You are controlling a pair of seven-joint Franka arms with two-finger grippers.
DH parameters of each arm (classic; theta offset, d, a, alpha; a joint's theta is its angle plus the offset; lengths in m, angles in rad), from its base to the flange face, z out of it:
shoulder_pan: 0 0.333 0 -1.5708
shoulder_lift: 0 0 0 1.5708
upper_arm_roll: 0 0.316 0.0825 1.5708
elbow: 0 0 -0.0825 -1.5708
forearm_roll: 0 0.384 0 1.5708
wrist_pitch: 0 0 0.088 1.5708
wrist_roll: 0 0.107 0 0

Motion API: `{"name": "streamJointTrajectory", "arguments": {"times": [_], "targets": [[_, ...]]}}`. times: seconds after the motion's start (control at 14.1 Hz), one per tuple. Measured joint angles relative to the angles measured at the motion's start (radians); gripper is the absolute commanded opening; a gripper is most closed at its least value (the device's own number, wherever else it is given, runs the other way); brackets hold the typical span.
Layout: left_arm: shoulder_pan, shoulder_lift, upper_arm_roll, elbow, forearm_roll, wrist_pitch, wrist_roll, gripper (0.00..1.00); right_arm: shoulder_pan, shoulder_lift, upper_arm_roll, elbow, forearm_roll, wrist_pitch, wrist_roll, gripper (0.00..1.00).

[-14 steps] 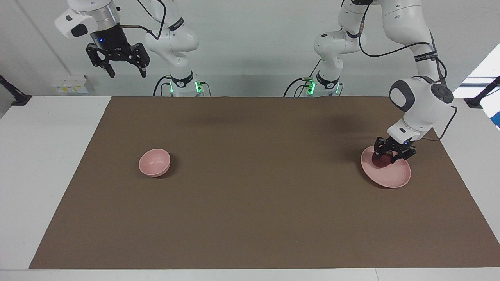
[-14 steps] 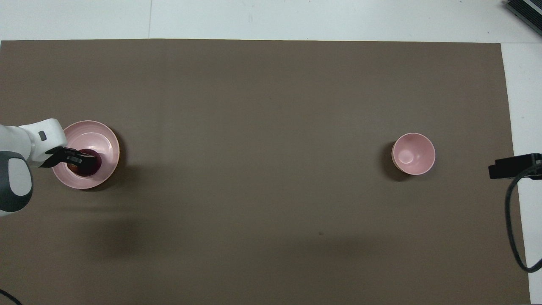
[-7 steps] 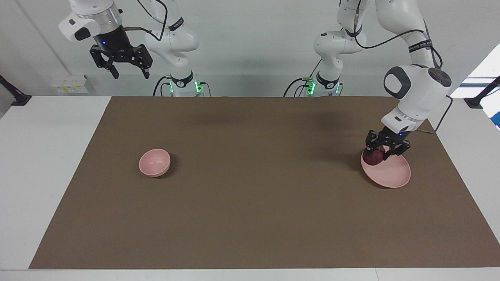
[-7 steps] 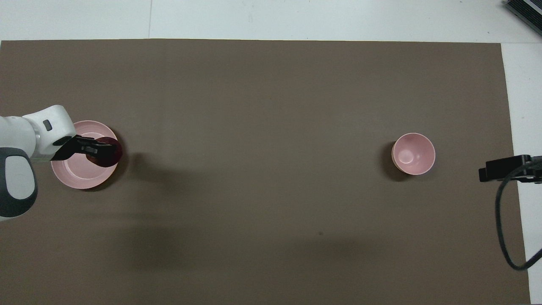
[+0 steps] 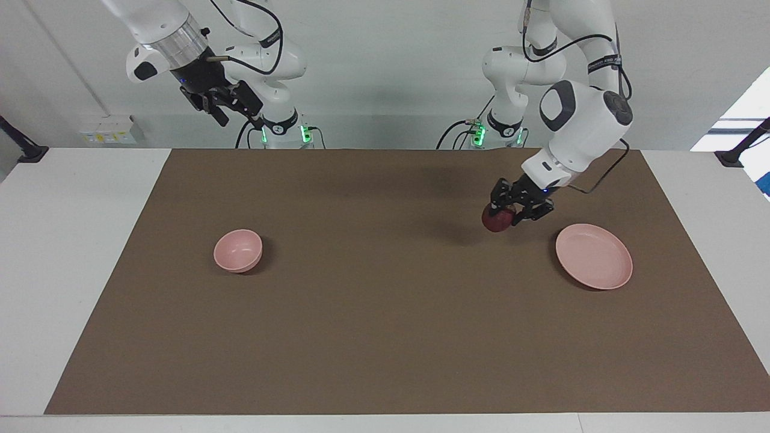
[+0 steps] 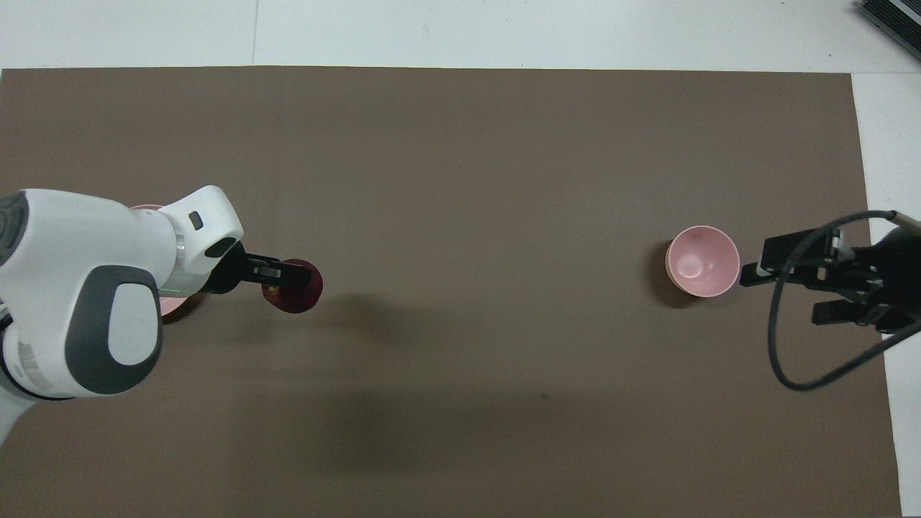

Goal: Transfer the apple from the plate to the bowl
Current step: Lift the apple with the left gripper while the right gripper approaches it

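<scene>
No brand, label or writing can be read in either view. In the facing view, the left gripper point(image 5: 510, 211) hangs right of centre over the brown mat point(image 5: 385, 337), clamped on the apple point(image 5: 497, 219), which sits at its fingertips, clear of the mat; the plate point(image 5: 594, 264) lies bare at lower right, the bowl point(image 5: 238, 250) at centre left. The right gripper point(image 5: 231, 107) hangs high at upper left, jaws spread, holding nothing. In the overhead view, the left gripper point(image 6: 283, 274) grips the apple point(image 6: 293, 288) at centre left; the plate point(image 6: 170, 305) shows as slivers under the arm; the bowl point(image 6: 702, 260) sits at centre right, beside the right gripper point(image 6: 784, 288).
</scene>
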Motion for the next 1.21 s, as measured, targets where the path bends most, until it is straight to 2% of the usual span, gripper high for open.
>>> {"name": "streamJointTrajectory", "arguments": {"times": [0.21, 0.43, 0.64, 0.85, 1.21], "targets": [[-0.105, -0.004, -0.002, 0.003, -0.089, -0.006, -0.096, 0.0, 0.034, 0.02, 0.003, -0.036, 0.1, 0.073, 0.16, 1.0], [-0.16, -0.011, -0.005, 0.008, -0.216, -0.005, -0.148, 0.0, 0.045, 0.048, 0.003, -0.055, 0.228, 0.114, 0.324, 1.0], [-0.17, -0.015, -0.026, 0.012, -0.311, 0.043, -0.179, 0.0, 0.036, 0.079, -0.001, -0.056, 0.293, 0.121, 0.484, 1.0], [-0.172, -0.015, -0.071, 0.014, -0.41, 0.148, -0.196, 0.0, 0.039, 0.11, 0.001, -0.059, 0.321, 0.137, 0.616, 1.0], [-0.174, -0.015, -0.145, 0.029, -0.531, 0.276, -0.251, 0.0, 0.055, 0.192, 0.002, -0.067, 0.458, 0.151, 0.72, 1.0]]}}
